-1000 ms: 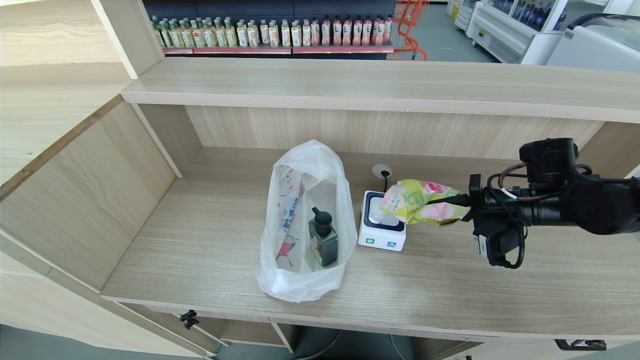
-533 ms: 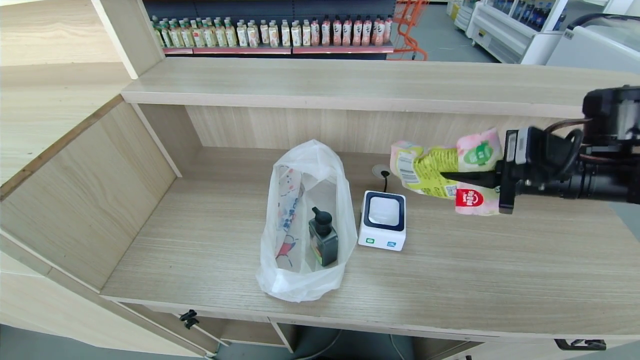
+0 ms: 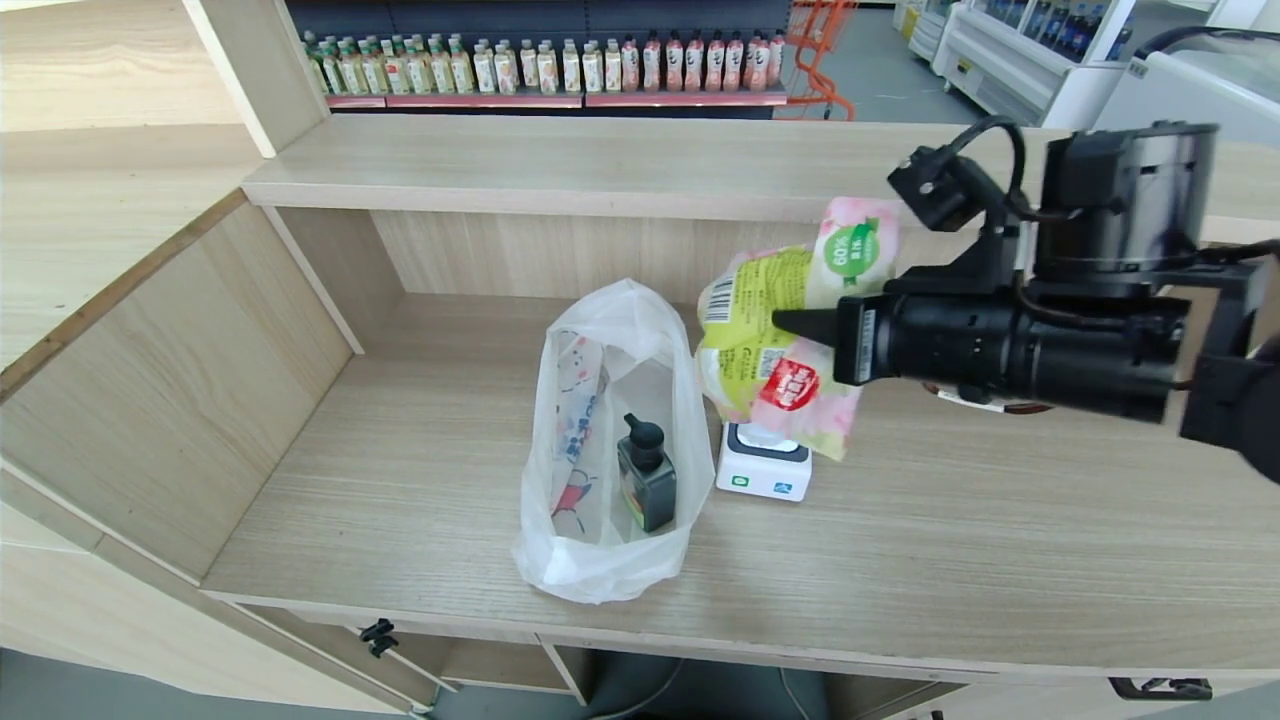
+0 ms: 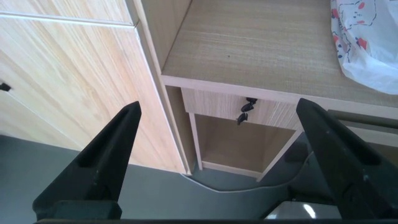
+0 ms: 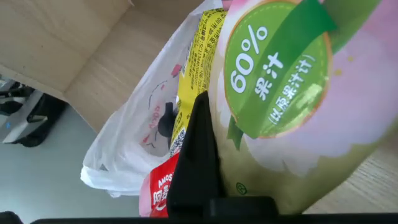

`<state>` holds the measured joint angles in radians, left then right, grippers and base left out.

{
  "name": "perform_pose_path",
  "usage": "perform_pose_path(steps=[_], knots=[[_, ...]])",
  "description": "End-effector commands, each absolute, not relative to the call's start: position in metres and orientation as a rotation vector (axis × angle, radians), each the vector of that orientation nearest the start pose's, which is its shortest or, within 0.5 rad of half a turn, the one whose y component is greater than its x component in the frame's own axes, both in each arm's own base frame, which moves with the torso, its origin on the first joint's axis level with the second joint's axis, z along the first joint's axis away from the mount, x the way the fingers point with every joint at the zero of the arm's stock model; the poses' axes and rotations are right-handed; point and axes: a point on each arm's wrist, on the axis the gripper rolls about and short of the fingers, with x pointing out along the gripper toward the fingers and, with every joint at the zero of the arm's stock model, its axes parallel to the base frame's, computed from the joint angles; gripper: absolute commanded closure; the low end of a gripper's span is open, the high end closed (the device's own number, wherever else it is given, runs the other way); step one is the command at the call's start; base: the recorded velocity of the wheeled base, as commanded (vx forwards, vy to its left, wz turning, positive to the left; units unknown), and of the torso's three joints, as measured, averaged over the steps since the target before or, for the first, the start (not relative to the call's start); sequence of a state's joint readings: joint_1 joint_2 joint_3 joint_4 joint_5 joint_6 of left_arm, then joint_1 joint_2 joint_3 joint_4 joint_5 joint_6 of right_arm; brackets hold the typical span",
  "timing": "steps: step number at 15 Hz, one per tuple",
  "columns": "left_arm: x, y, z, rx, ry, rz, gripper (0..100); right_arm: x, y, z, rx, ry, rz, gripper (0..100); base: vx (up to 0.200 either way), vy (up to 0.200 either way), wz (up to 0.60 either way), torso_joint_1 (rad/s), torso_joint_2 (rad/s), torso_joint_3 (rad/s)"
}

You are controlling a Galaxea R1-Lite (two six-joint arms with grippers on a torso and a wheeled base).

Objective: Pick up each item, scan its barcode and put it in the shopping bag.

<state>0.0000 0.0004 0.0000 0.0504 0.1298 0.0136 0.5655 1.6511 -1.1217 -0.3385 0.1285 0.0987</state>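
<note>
One wooden counter (image 3: 950,560) faced drink shelves (image 3: 540,70); its white plastic bag (image 3: 560,570) held a dark pump bottle (image 3: 646,478). Right gripper (image 3: 790,322) clamped a green-pink pouch (image 3: 755,300); left gripper (image 4: 219,111) gaped.

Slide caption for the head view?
Right hand holds a snack pouch over the scanner, beside the open shopping bag.

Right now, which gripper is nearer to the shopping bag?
Right. The right gripper, shut on the snack pouch, is in the air just beside the shopping bag, above the scanner. The left gripper hangs open past the front edge of the counter, well away from the bag.
</note>
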Motion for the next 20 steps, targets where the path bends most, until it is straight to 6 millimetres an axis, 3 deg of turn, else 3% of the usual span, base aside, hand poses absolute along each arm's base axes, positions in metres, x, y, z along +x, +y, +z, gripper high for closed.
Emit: perform_pose_path(steps=[1, 6, 14, 15, 20], knots=[[-0.023, 0.003, 0.070, 0.017, 0.051, 0.130, 0, 0.300, 0.199, 0.210, 0.061, 0.289, 0.675, 100, 0.000, 0.000, 0.00, 0.000, 0.00, 0.000], [-0.023, 0.003, 0.070, 0.017, 0.051, 0.130, 0, 0.334, 0.206, 0.182, 0.066, 0.290, 0.700, 100, 0.000, 0.000, 0.00, 0.000, 0.00, 0.000], [-0.023, 0.003, 0.070, 0.017, 0.051, 0.128, 0, 0.357, 0.222, 0.170, 0.073, 0.280, 0.767, 100, 0.000, 0.000, 0.00, 0.000, 0.00, 0.000], [-0.023, 0.003, 0.070, 0.017, 0.051, 0.128, 0, 0.358, 0.223, 0.167, 0.063, 0.284, 0.768, 0, 0.000, 0.000, 0.00, 0.000, 0.00, 0.000], [-0.023, 0.003, 0.070, 0.017, 0.051, 0.130, 0, 0.357, 0.223, 0.193, 0.138, 0.232, 0.783, 0, 0.000, 0.000, 0.00, 0.000, 0.00, 0.000]])
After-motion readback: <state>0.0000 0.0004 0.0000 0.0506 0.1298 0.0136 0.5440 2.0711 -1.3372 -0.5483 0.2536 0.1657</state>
